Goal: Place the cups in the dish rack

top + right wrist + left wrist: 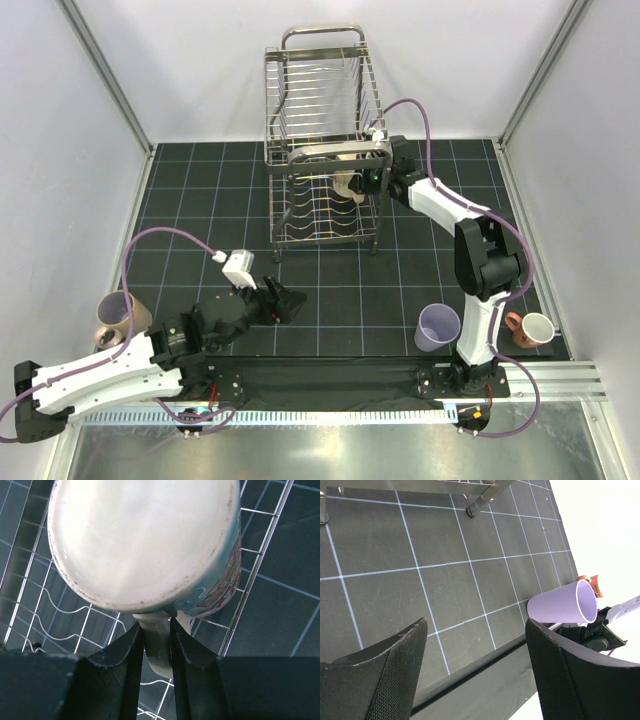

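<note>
The steel wire dish rack (322, 120) stands at the back centre. My right gripper (366, 180) reaches into its lower tier from the right. It is shut on the handle (159, 647) of a cream mug (145, 540) with a teal and red pattern, whose base faces the camera above the rack wires. The mug also shows in the top view (346, 184). My left gripper (285, 300) is open and empty, well above the mat. A lavender tumbler (437, 327) stands at the front right and also shows in the left wrist view (562, 605). An orange mug (531, 328) stands at the far right.
At the front left a pinkish-beige mug (104, 336) stands. The rack's feet (470, 511) rest on the black gridded mat (200, 200). White walls enclose the mat.
</note>
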`<action>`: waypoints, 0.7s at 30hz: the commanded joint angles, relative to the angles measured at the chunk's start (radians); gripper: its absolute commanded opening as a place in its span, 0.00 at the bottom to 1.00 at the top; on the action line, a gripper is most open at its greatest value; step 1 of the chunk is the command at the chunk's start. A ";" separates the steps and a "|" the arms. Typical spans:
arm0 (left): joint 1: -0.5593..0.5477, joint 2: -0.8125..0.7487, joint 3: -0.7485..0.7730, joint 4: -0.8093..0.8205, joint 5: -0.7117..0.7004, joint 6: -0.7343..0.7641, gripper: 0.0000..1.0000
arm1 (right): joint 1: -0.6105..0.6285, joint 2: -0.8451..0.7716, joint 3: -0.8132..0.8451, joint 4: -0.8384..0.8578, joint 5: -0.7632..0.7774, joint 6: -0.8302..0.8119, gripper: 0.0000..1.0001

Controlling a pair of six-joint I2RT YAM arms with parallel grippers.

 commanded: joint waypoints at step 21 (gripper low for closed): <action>-0.003 0.039 0.003 0.000 -0.010 -0.027 0.77 | -0.021 0.128 0.209 0.020 0.050 0.006 0.38</action>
